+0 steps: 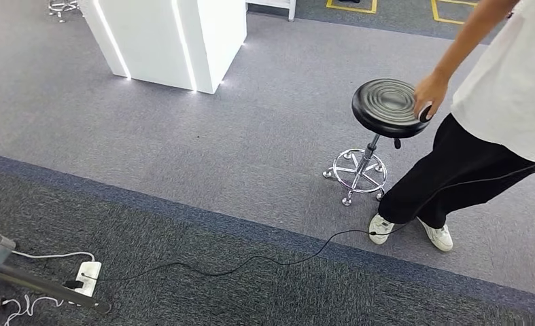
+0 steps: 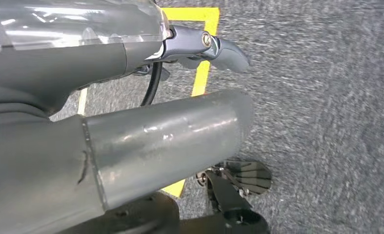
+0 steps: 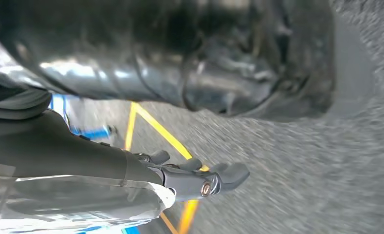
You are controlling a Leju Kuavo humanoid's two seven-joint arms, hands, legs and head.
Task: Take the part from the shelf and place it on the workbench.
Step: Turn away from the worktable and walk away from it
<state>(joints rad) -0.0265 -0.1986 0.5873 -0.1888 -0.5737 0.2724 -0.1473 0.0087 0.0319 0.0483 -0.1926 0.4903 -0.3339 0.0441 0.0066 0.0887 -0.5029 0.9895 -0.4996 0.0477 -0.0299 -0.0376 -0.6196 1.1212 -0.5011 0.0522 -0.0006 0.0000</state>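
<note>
- At seven o'clock, a white power strip (image 1: 88,274) and thin black cable (image 1: 251,261) cross the dark carpet; walking could snag them.
- Both hands hang: left hand (image 2: 207,46) and right hand (image 3: 199,178), fingers loosely apart, holding nothing.
- At two o'clock, a person (image 1: 482,129) touching a black round stool (image 1: 387,107) risks collision.
- Shelf and part: whereabouts cannot be told.

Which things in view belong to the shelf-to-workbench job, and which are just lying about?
Job: left hand, right hand, both holding nothing.

Lying about: black stool under a person's hand, power strip, black cable, white pillar, yellow floor tape.
</note>
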